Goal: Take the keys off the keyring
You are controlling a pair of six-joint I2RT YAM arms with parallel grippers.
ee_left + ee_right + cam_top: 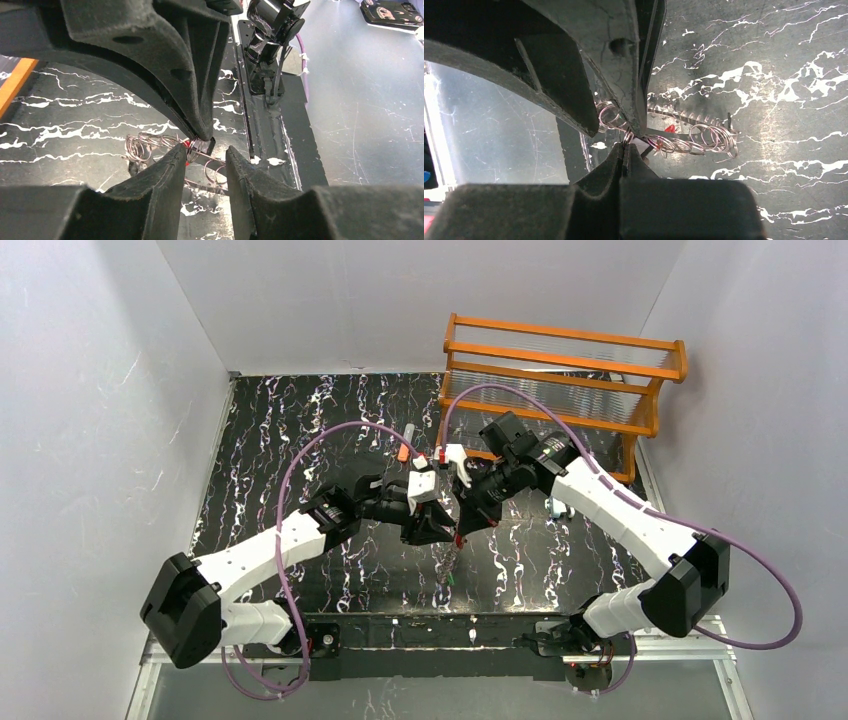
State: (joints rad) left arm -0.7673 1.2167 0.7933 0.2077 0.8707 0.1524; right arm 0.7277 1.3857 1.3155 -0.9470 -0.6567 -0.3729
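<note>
Right pincer was clamped shut on keyring wire, coiled loops trailing to one side, red key just beyond its tips, left pincer stood part-open directly opposite, fingers either side of one loop, black marbled surface beneath.

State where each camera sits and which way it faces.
Top external: above and behind the bases, looking down on the table; both arms show.
Left wrist: on the left arm, looking past its own left hand at the keyring.
Right wrist: on the right arm, looking past its right hand, shut on the keyring, at the table.
Shared: both wrist views show the keyring and the other arm's hand.
</note>
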